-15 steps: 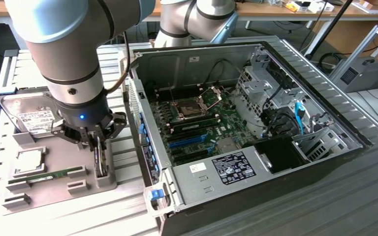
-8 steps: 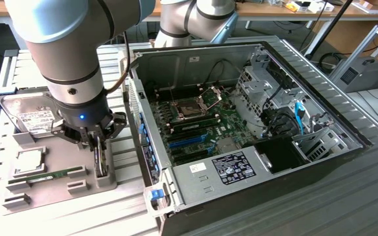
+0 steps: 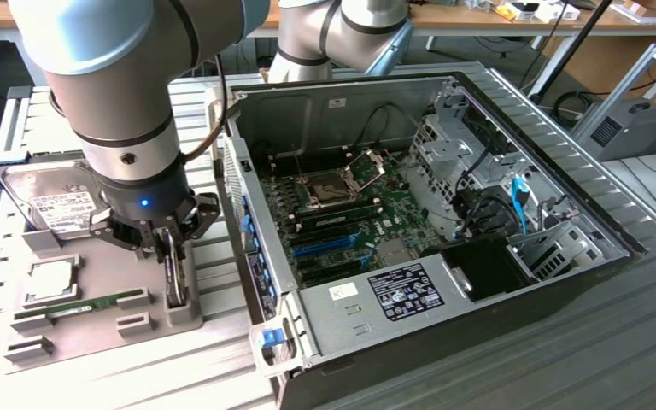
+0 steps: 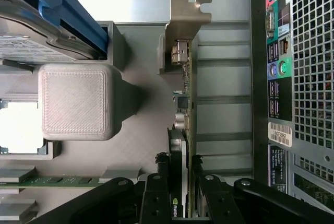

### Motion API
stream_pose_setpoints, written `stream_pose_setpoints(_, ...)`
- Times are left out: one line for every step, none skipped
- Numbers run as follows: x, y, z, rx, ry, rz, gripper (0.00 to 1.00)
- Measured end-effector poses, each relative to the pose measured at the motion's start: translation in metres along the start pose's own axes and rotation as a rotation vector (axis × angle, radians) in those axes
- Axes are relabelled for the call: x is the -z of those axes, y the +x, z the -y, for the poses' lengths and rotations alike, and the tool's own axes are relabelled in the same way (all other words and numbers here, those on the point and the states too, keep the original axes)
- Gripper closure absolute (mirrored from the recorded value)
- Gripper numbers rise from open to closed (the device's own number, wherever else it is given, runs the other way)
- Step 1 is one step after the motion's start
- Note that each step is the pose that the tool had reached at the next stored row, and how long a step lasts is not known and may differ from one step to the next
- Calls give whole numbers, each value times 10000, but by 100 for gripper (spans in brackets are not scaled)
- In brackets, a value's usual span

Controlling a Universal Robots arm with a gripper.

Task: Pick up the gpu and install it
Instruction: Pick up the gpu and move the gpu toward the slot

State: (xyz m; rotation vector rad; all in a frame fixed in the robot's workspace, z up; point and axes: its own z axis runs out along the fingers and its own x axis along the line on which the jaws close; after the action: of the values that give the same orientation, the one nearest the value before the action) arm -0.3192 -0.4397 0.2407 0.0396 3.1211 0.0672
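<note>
Gripper (image 4: 178, 195) clasped the graphics card (image 4: 188, 114) standing between its fingers (image 4: 156, 195) in a grey holder (image 3: 182, 314); an end-heavy hold could tilt and jam it.

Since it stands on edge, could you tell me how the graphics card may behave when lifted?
The graphics card looks thin and rigid, so probably stiff but fragile. Its cooler sits on one face, so it might tilt.

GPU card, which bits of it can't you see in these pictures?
- Exterior view: the gpu stands edge-on. The claw covers its top, and the grey holder hides its bottom.
- Wrist view: one end of the gpu is hidden by the claw and cut off by the picture edge.
</note>
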Motion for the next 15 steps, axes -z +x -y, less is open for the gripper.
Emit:
stream_pose_setpoints(0,0,0,0,0,0,73)
stream_pose_setpoints(0,0,0,0,0,0,73)
stream_pose_setpoints(0,0,0,1,-1,0,73)
stream_pose_setpoints(1,0,0,0,-1,1,73)
stream_pose_setpoints(7,0,0,1,-1,1,73)
stream_pose_setpoints(18,0,-1,0,1,0,73)
stream_pose_setpoints(39,-1,-2,0,0,0,73)
stream_pose_setpoints(57,-1,-2,0,0,1,73)
stream_pose_setpoints(76,-1,-3,0,0,0,73)
stream_pose_setpoints(94,-2,-4,0,-1,1,73)
stream_pose_setpoints(118,-2,-5,0,0,1,73)
stream_pose_setpoints(140,-3,-6,0,0,1,73)
stream_pose_setpoints(162,-3,-7,0,1,-1,73)
stream_pose_setpoints(179,-3,-8,0,0,0,73)
stream_pose_setpoints(194,-3,-8,0,0,0,73)
